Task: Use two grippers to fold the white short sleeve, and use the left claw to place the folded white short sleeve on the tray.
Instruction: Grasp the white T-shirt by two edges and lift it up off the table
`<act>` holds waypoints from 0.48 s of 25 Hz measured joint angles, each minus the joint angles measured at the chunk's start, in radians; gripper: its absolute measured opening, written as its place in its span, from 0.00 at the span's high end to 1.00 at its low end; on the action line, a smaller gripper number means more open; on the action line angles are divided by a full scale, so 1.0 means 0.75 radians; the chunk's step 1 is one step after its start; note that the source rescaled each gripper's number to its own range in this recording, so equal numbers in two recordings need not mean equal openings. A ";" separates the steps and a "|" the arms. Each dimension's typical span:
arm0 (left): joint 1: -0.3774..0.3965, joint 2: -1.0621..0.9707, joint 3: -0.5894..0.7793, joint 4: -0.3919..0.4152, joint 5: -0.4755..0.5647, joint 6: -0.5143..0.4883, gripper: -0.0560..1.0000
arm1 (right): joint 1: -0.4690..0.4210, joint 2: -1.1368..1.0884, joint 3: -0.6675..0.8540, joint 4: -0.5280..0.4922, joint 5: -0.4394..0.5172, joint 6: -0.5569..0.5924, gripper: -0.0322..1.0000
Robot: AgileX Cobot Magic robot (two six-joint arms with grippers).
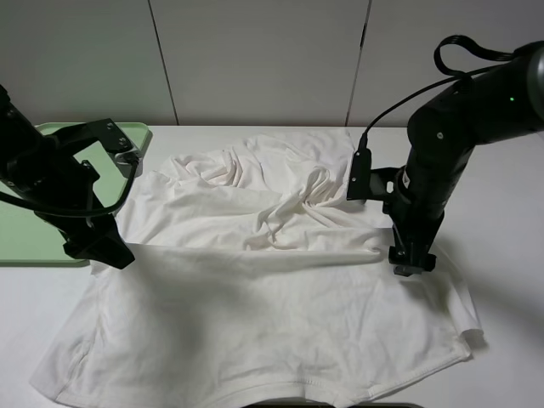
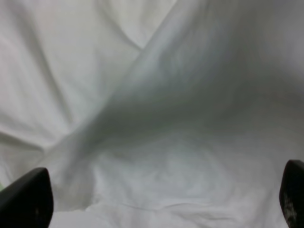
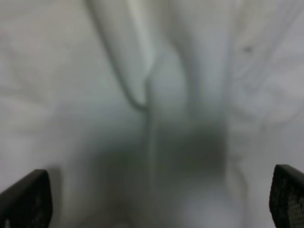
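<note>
The white short sleeve (image 1: 255,280) lies spread on the white table, its far part bunched and wrinkled and a straight fold edge running across its middle. My left gripper (image 1: 115,251) stands at the left end of that edge, next to the light green tray (image 1: 25,242). My right gripper (image 1: 412,263) stands at the right end. In the left wrist view the gripper (image 2: 161,199) has its fingers wide apart over the white cloth (image 2: 156,118). In the right wrist view the gripper (image 3: 156,199) is likewise open over blurred cloth (image 3: 142,95). Neither holds anything.
The tray sits at the table's left edge, partly hidden behind the left arm (image 1: 42,170). A pale panelled wall (image 1: 255,59) stands behind the table. Bare table (image 1: 510,280) shows right of the shirt. The shirt's near hem reaches the table's front edge.
</note>
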 joint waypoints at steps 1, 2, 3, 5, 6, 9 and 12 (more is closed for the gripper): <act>0.000 0.000 0.000 0.000 -0.002 0.000 0.05 | 0.000 0.023 -0.042 -0.003 0.037 0.012 0.00; 0.000 0.000 0.000 0.000 -0.002 0.000 0.05 | 0.000 0.023 -0.042 -0.003 0.037 0.012 0.00; 0.000 0.000 0.000 0.000 -0.002 0.000 0.05 | 0.000 0.045 -0.076 -0.003 0.067 0.017 0.00; 0.000 0.000 0.000 0.000 0.000 0.000 0.05 | 0.000 0.070 -0.118 -0.003 0.107 0.018 0.00; 0.000 0.000 0.000 0.000 0.004 0.000 0.05 | 0.000 0.093 -0.143 -0.003 0.131 0.013 0.00; 0.000 0.000 0.000 0.000 0.010 0.000 0.05 | 0.000 0.141 -0.150 0.014 0.162 -0.052 0.00; 0.000 0.000 0.000 0.000 0.008 0.000 0.05 | 0.000 0.160 -0.150 0.029 0.181 -0.059 0.00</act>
